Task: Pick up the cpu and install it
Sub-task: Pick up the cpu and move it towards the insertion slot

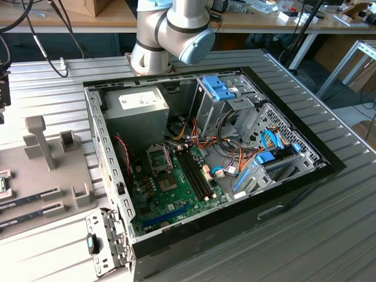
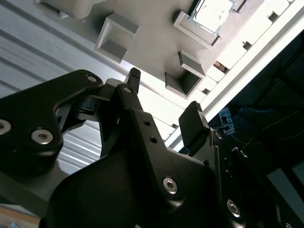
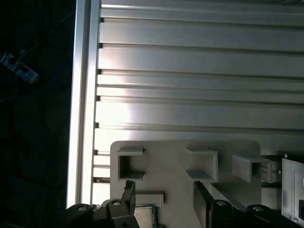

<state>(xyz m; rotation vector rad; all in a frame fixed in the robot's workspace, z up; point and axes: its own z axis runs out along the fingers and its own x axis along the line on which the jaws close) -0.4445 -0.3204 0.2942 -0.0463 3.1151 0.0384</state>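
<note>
fingers (image 2: pixel 192 121): spread wide; nothing is held
gripper (image 3: pixel 162 185): positioned over the grey holder (image 3: pixel 164 164) on the slatted surface (image 3: pixel 190 61)
cpu (image 2: pixel 211 12): seated in a pocket of that holder, apart from the fingers

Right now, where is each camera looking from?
Exterior view: off the arm, looks down into the computer case; the arm shows.
First wrist view: on the arm, faces the grey holder; open end effector shows.
Second wrist view: on the arm, faces the grey holder past the end effector.
Both wrist views share the cpu.
</note>
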